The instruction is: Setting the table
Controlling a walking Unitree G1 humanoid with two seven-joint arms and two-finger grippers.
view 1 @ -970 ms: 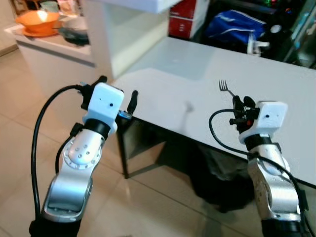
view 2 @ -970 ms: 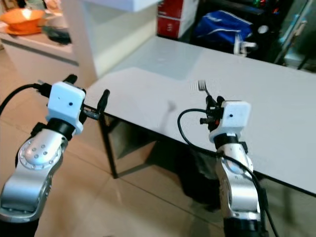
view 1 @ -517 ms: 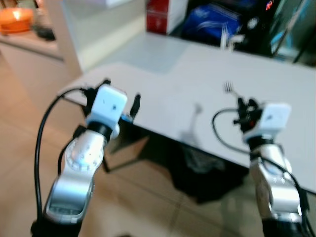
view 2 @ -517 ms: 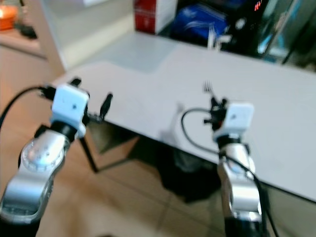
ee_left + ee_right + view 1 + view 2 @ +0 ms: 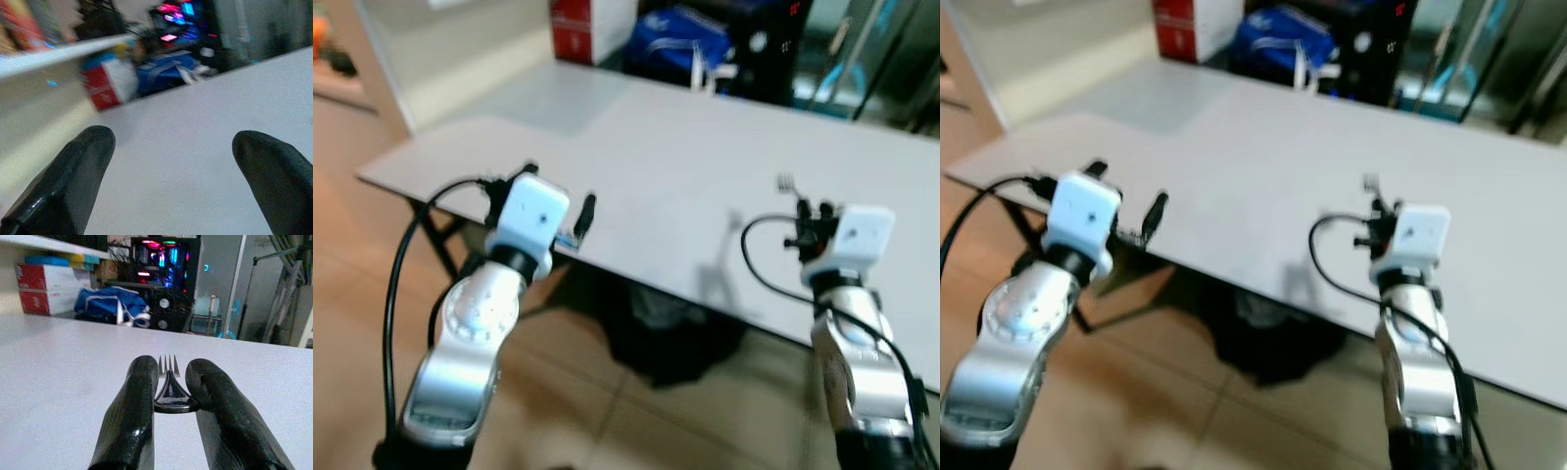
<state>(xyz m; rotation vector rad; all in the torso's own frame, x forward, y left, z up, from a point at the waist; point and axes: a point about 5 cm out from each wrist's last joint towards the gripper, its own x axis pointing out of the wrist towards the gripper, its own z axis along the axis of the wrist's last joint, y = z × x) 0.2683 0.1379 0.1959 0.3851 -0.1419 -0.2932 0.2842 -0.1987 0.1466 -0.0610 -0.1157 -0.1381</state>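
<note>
A silver fork [image 5: 167, 382] stands tines-up between the fingers of my right gripper [image 5: 811, 210], which is shut on it high above the near part of the white table [image 5: 685, 147]. Its tines [image 5: 786, 182] poke up over the tabletop. My left gripper [image 5: 558, 191] is open with nothing in it, held over the table's near left part; the wrist view shows its fingertips [image 5: 88, 147] wide apart above bare white surface [image 5: 186, 147].
A red box [image 5: 589, 18] and a blue bag [image 5: 680, 39] sit behind the table's far edge, with dark equipment [image 5: 773, 39] beside them. Black table legs [image 5: 440, 235] stand under the left corner. Beige tile floor [image 5: 352, 294] spreads below.
The camera has swung to the right: the orange bowl and white counter slid out of view and the table shifted left. The right gripper still holds the fork; the left stays open.
</note>
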